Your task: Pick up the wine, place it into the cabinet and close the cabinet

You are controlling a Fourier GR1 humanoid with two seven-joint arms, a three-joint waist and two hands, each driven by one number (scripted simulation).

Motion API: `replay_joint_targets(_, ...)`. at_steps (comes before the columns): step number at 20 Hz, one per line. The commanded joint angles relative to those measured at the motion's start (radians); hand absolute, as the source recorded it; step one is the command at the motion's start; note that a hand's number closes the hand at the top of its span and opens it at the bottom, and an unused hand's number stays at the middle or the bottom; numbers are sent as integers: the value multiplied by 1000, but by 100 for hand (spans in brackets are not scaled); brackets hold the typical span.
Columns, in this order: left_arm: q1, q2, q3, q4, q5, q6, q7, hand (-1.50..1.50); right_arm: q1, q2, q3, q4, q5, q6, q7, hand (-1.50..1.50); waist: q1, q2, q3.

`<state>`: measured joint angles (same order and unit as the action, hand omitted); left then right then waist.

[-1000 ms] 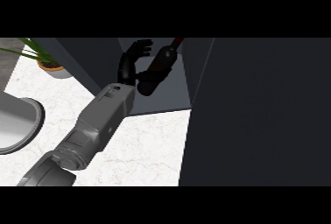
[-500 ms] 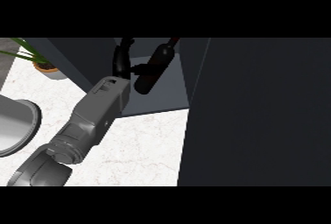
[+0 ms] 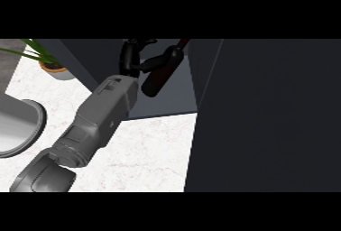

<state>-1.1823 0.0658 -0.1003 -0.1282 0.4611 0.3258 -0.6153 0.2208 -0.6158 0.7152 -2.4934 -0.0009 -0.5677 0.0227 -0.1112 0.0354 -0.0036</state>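
The left hand (image 3: 133,58) reaches up from its grey forearm (image 3: 100,113) into the open cabinet (image 3: 166,101), its fingers open beside the dark wine bottle (image 3: 160,74), which tilts with its neck toward the cabinet's upper right. The cabinet's dark door (image 3: 266,117) fills the right side. A potted plant (image 3: 50,65) stands at the white marble counter's (image 3: 140,153) far left corner, and a grey round container stands at its left edge.

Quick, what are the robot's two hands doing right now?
Left hand: open beside the wine bottle, at the cabinet.
Right hand: not in view.
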Motion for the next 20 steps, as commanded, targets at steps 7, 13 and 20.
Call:
replay_joint_targets(7, -9, -51, 40, -31, 29, -170, -52, -150, 87, -52, -8, -179, -33, -6, 71, -150, 30, -19, 2)
replay_joint_targets(13, -7, -64, 16, -56, 50, -174, -17, -150, 53, -36, -21, -175, -42, -8, 98, -150, 40, -28, 3)
replay_joint_targets(20, 20, -65, 22, -105, 36, -200, 12, -150, 135, -74, -16, -244, -9, -44, 109, -150, 78, -41, 3)
